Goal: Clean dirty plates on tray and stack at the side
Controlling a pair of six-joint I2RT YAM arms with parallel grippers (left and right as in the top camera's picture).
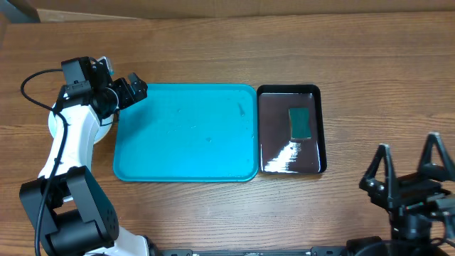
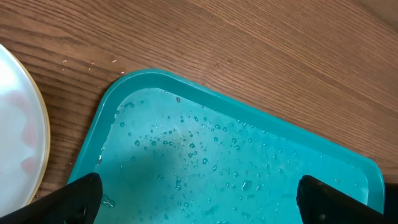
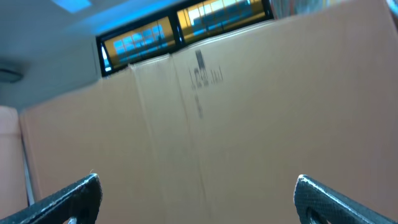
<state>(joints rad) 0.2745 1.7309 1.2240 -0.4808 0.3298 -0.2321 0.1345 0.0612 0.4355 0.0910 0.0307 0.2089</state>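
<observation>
Turquoise tray (image 2: 261,168) corner below wide, empty left jaws | white plate (image 2: 15,137) beside tray | right jaws wide

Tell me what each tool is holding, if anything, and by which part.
Nothing is held: the left tool and right tool are both open and empty.

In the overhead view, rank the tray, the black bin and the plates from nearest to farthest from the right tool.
1. black bin: on the right side of the table, closest to the right tool.
2. tray: mid-table, left of the bin.
3. plates: far left, beyond the tray.
</observation>
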